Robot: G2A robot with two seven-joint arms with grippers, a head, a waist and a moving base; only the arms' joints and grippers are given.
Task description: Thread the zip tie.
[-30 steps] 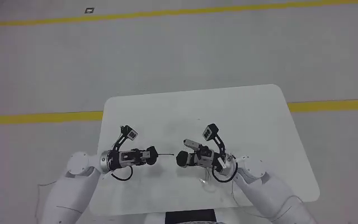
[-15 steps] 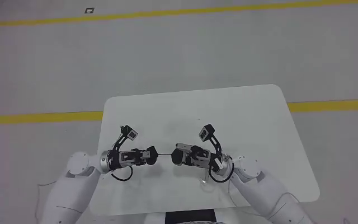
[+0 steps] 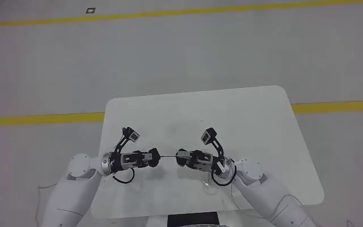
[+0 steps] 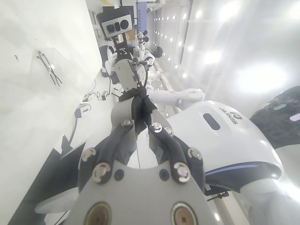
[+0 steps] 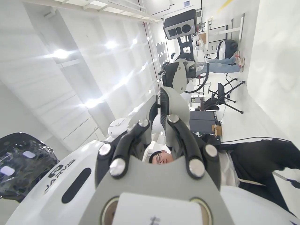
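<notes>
Left hand: fingers closed on the zip tie, whose thin black strap runs out between the fingertips. The hand is held above the near-left part of the tabletop and points at the other hand.
Right hand: fingers drawn close together, with a ribbed pad showing on one. I cannot tell whether anything is pinched between them. It faces the left hand tip to tip, just apart.
Zip tie: a slim dark strap, roughly level and off the tabletop, spanning the short gap between the two hands. One end sits in the left hand and the other reaches the right hand's fingertips. Whether it enters them cannot be told.
Tabletop: white with rounded corners. Both hands are over its near half.
Spare ties: a few black ties crossed over each other inside a clear bag. The bag lies flat on the tabletop by the right arm, apart from the held tie.
Speck: a small dark mark on the tabletop, beyond the hands.
Floor: grey, with one yellow line far off. A second yellow line shows on either side of the tabletop.
Writing: a small dark-framed tag lies on the floor by the far line. It is too small to read.
</notes>
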